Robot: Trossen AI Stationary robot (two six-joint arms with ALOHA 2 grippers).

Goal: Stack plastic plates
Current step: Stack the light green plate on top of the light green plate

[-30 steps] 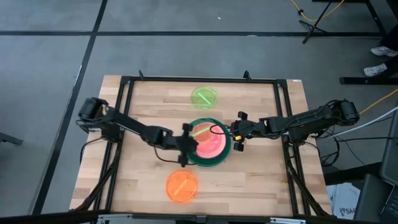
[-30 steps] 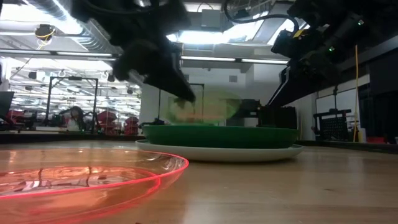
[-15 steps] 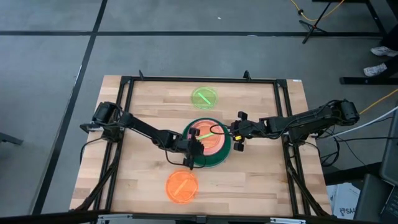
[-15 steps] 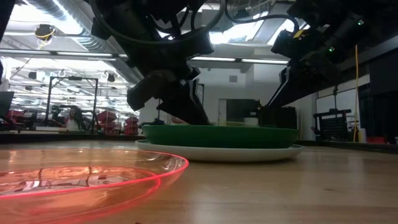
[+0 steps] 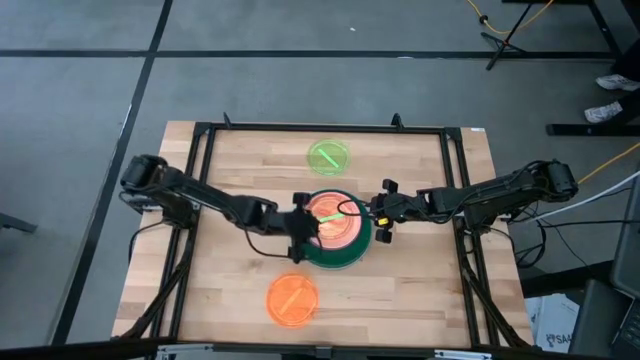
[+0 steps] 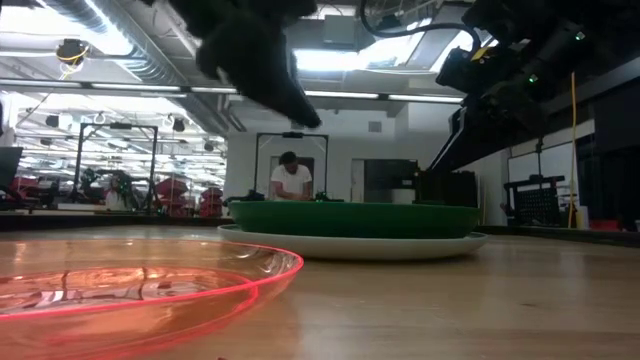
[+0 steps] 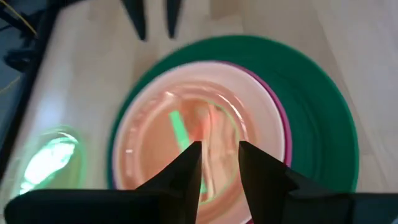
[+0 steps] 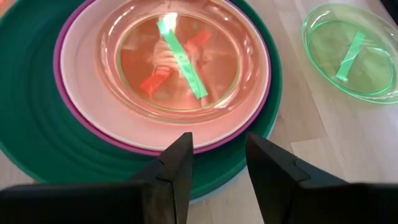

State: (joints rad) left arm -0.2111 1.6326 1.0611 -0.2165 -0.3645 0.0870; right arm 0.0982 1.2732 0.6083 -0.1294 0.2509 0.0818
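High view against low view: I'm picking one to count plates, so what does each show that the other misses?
Only the high view shows the loose green plate and the stack's pink, magenta and peach layers. Only the low view shows a person in the room behind the table. Both show the orange plate, the dark green plate and both arms.

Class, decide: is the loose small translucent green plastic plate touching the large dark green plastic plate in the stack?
Apart. The high view shows bare wood between the small translucent green plate and the large dark green plate.

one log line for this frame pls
left tool open over stack | right tool open, at rim | loose: green plate, orange plate
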